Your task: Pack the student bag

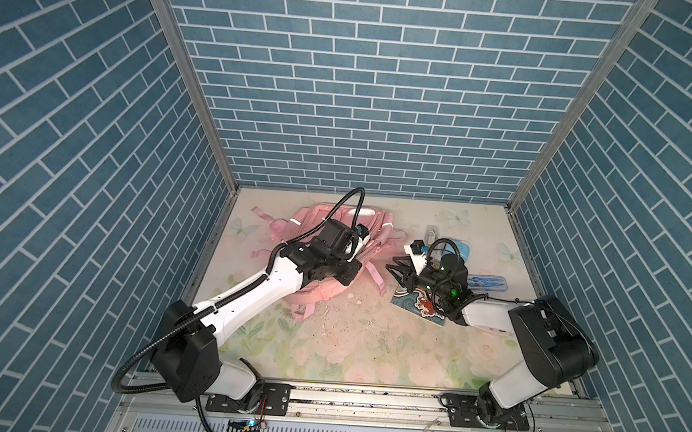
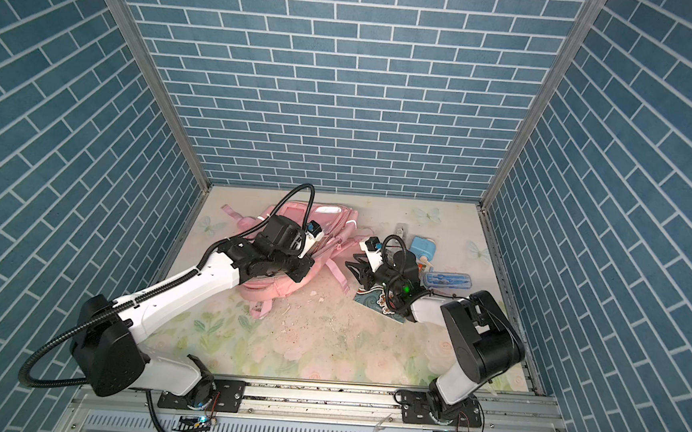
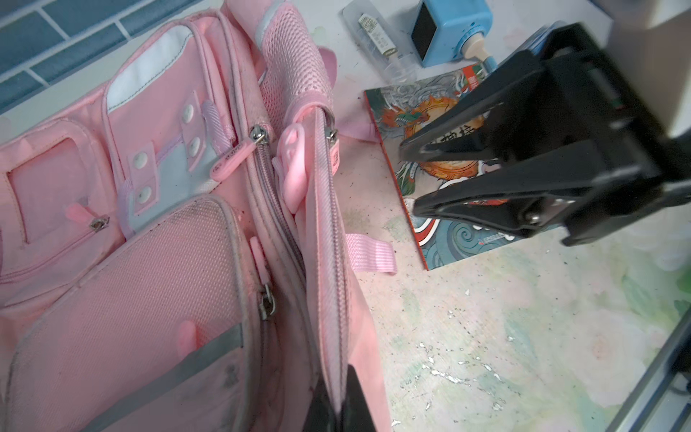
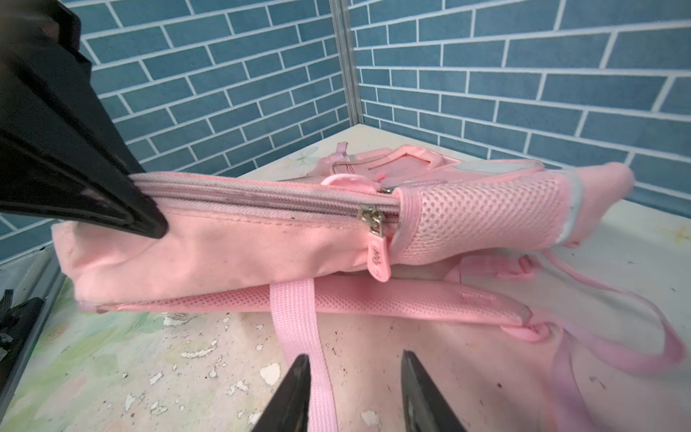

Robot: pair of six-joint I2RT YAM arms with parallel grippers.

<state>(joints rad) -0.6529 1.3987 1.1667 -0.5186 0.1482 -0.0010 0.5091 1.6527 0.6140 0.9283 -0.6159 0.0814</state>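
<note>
Edge of student bag (image 4: 224,254) between left fingers (image 4: 93,194), right fingers (image 4: 295,392) beside

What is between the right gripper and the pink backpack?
Only bare, flaking table, crossed by a loose pink strap of the backpack leading to the open right gripper. The right wrist view shows it.

The student bag (image 3: 149,280) is soft pink cloth, dull and a bit grubby, with holey mesh (image 4: 478,220) on its side and shiny metal zips (image 3: 267,305). The table top (image 3: 486,336) looks smooth but chipped (white flakes show). The book (image 3: 460,243) cover is glossy. The right gripper (image 3: 408,178) is shiny black plastic.
</note>
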